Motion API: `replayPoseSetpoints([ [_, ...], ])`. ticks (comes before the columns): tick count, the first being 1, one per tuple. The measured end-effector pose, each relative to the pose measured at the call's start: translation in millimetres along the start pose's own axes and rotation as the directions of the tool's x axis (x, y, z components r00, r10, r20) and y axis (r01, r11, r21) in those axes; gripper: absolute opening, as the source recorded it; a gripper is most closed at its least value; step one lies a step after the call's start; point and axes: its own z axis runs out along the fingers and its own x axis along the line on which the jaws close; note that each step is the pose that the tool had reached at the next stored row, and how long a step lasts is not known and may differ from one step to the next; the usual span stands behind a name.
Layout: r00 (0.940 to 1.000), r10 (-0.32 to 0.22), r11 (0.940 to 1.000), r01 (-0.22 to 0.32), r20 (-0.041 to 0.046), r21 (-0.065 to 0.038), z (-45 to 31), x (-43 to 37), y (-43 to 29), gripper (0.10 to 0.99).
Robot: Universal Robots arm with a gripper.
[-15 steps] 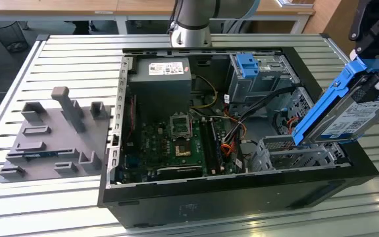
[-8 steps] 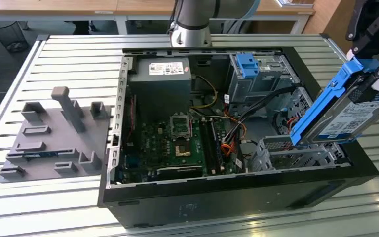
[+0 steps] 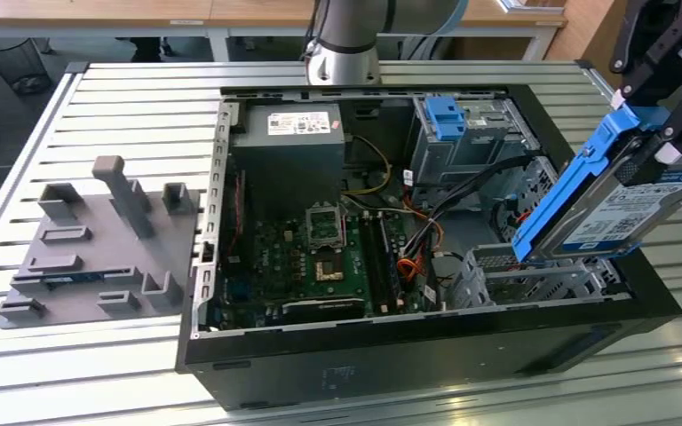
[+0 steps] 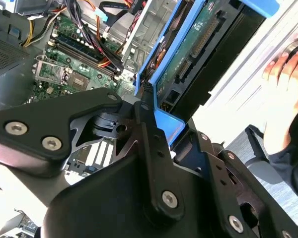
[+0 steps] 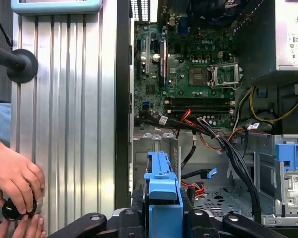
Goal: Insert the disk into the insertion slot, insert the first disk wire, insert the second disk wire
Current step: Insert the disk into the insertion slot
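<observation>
The disk (image 3: pixel 607 209), a silver drive with a white label in a bright blue carrier, hangs steeply tilted over the front right corner of the open computer case (image 3: pixel 436 355). My gripper (image 3: pixel 663 138) is shut on its upper end. Its lower end is just above the insertion slot (image 3: pixel 531 277), the low perforated metal cage; I cannot tell whether they touch. In the second wrist view the disk (image 4: pixel 188 54) shows its green circuit side. The first wrist view shows the blue carrier edge (image 5: pixel 163 186) clamped in the gripper (image 5: pixel 163 214), with the slot (image 5: pixel 216 198) beyond it.
A taller cage with a blue tab (image 3: pixel 446 120) stands behind the slot. Loose cables (image 3: pixel 436 222) cross between the motherboard (image 3: pixel 317 257) and the cages. A grey fixture plate (image 3: pixel 92 240) lies at the exterior view's left. A person's hand (image 5: pixel 15 181) rests on the slatted table.
</observation>
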Motion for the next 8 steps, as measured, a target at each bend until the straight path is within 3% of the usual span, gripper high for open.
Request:
replayPoseSetpoints([
  [8,1.0000,0.000,1.0000,0.000,0.0000,0.007,2.3,0.0,9.6,0.365],
])
